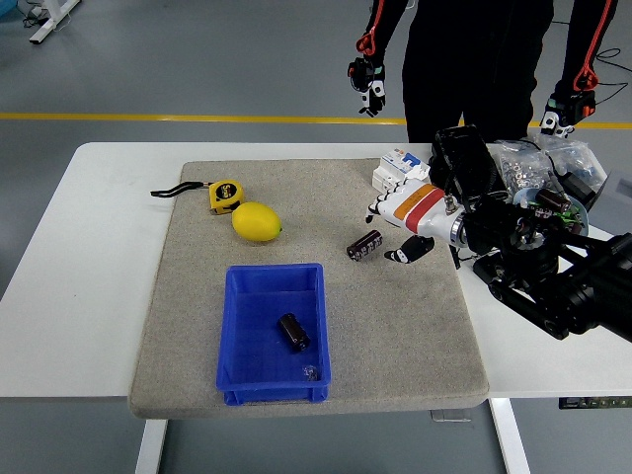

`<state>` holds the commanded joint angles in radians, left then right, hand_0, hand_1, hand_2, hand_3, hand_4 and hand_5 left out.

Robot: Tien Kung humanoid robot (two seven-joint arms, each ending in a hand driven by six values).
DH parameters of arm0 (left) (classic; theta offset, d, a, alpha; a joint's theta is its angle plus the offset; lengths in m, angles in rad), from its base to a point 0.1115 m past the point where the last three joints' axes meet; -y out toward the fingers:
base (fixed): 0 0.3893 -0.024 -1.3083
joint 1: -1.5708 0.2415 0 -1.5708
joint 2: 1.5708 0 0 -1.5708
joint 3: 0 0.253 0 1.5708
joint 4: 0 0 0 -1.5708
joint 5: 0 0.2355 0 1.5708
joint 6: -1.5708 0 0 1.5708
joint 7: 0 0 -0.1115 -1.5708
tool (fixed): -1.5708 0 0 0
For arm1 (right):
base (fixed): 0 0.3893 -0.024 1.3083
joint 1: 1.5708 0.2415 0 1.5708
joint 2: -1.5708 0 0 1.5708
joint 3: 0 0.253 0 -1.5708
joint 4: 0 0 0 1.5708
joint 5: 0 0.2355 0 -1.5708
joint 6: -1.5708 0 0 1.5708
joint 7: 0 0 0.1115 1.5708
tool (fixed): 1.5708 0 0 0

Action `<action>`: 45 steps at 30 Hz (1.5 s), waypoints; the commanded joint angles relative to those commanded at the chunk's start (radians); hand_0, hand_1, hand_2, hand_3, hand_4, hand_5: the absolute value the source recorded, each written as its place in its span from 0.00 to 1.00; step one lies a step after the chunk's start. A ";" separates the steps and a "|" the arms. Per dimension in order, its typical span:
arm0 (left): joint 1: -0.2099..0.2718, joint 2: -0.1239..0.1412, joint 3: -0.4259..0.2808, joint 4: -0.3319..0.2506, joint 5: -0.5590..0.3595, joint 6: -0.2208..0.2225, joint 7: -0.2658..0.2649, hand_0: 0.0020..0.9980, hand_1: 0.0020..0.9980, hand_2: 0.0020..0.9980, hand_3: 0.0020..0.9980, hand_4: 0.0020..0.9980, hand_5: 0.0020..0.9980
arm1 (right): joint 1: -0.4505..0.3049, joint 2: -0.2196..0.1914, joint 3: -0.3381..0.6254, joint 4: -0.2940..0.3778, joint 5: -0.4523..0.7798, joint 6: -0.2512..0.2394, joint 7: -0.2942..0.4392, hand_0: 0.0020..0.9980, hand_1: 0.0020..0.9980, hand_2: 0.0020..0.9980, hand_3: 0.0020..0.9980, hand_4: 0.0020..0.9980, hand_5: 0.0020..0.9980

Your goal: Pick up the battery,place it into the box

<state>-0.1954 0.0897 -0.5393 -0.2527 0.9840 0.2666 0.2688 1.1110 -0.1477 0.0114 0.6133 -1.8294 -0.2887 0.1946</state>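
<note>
A dark cylindrical battery (364,245) lies on the grey mat (395,316), right of centre. My right hand (400,229), white with an orange band, hovers just right of it with fingers spread, holding nothing; its thumb tip is close to the battery's right end. The blue box (274,331) sits at the mat's front and holds another dark battery (293,331). My left arm is out of view.
A lemon (257,221) and a yellow tape measure (224,196) lie on the mat's back left. A white block (398,167) sits behind my hand. Bags of small parts (533,168) crowd the table's right. A person (474,59) stands at the far side, hands hanging.
</note>
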 joint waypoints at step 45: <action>0.011 0.003 0.012 0.001 -0.015 -0.002 -0.003 0.58 0.60 0.62 0.58 0.63 0.58 | -0.022 -0.065 0.045 0.011 0.021 0.023 -0.002 0.72 0.71 0.77 0.73 0.78 0.34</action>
<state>-0.1846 0.0926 -0.5271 -0.2513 0.9692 0.2645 0.2654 1.0895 -0.2128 0.0569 0.6240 -1.8079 -0.2654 0.1929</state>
